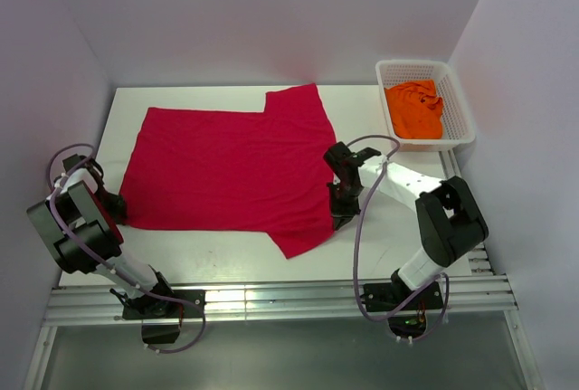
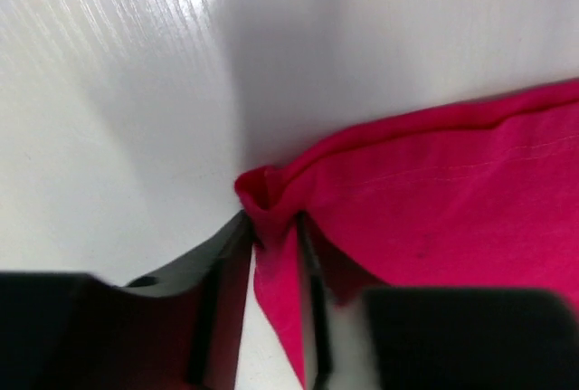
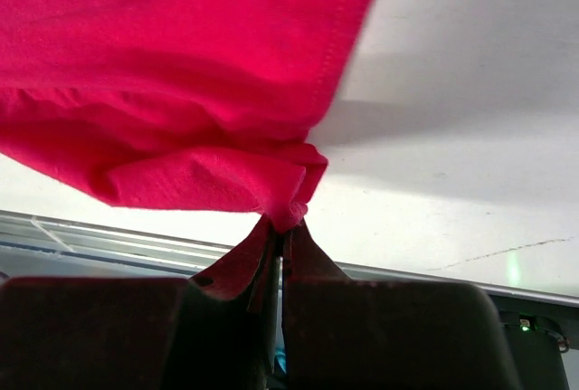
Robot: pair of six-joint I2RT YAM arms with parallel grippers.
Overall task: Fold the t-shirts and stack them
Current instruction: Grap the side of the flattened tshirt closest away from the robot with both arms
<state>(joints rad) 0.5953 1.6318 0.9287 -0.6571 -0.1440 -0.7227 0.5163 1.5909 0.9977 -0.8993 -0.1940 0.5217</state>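
Note:
The crimson red t-shirt (image 1: 226, 168) lies spread flat on the white table, sleeves pointing back and front. My left gripper (image 1: 115, 209) is at the shirt's near-left corner. In the left wrist view the gripper (image 2: 273, 227) is closing on that bunched corner of the red t-shirt (image 2: 434, 209). My right gripper (image 1: 341, 207) is at the shirt's right edge by the near sleeve. In the right wrist view the gripper (image 3: 286, 225) is shut on a gathered fold of the red t-shirt (image 3: 181, 73), lifted slightly off the table. The bright orange t-shirt (image 1: 414, 109) lies crumpled in the basket.
A white plastic mesh basket (image 1: 460, 108) stands at the back right corner. White walls close in the table on the left, back and right. Aluminium rails (image 1: 271, 299) run along the near edge by the arm bases.

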